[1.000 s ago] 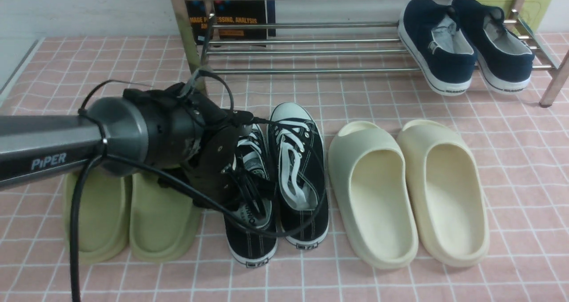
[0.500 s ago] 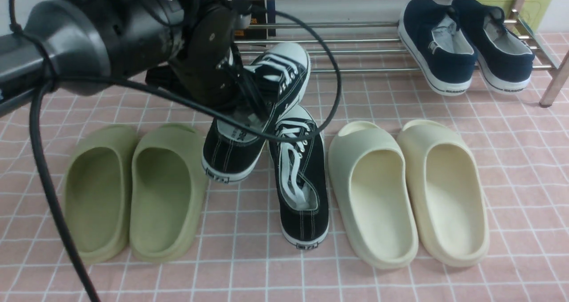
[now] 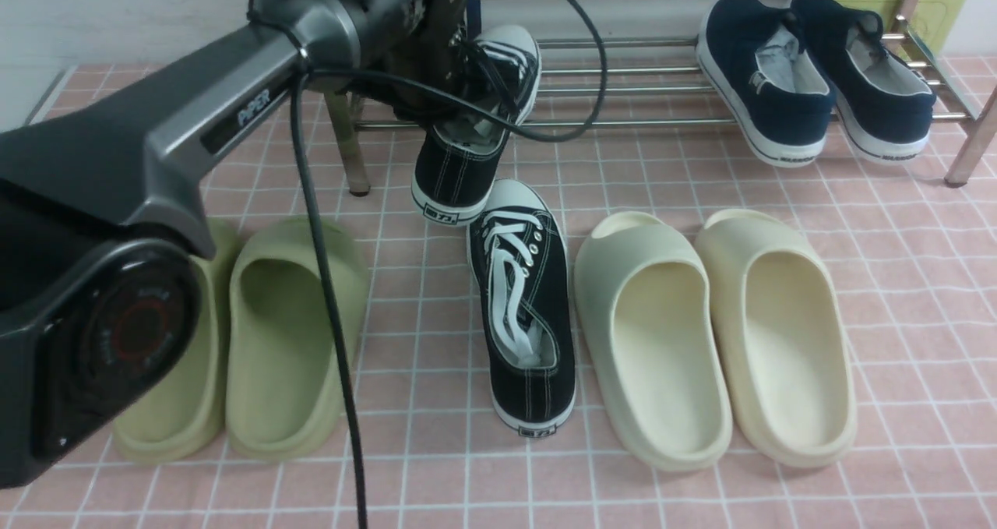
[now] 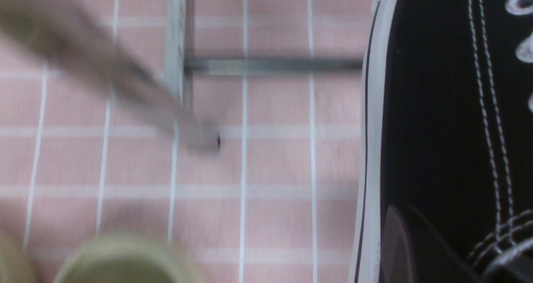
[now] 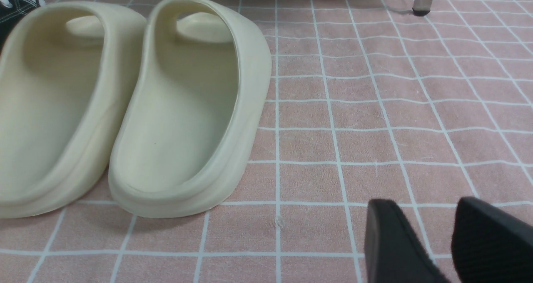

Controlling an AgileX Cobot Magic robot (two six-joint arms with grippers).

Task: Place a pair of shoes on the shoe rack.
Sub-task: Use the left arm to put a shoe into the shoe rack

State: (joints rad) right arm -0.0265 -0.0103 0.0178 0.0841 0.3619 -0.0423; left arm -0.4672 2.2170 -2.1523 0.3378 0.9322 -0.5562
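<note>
Black canvas low-top sneaker [image 3: 459, 163], white laces and toe cap, held up at the chrome tube shoe rack [image 3: 623, 122].
Nearest, the right end effector [image 5: 437, 249] hangs jaws apart, empty, by the cream foam slides [image 3: 716, 334]; the matching sneaker [image 3: 523, 311] lies on the pink checked surface [image 3: 896, 280] beside them. Beyond, the left end effector [image 3: 463, 77] clamps the raised sneaker's opening, heel hanging, toe pointing at the rack's bars, where navy slip-on shoes [image 3: 810, 77] sit at the right end.

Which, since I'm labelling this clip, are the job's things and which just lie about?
Job: lifted black sneaker, black sneaker on the floor, shoe rack.
Lying about: navy slip-ons on the rack, green slides, cream slides.
</note>
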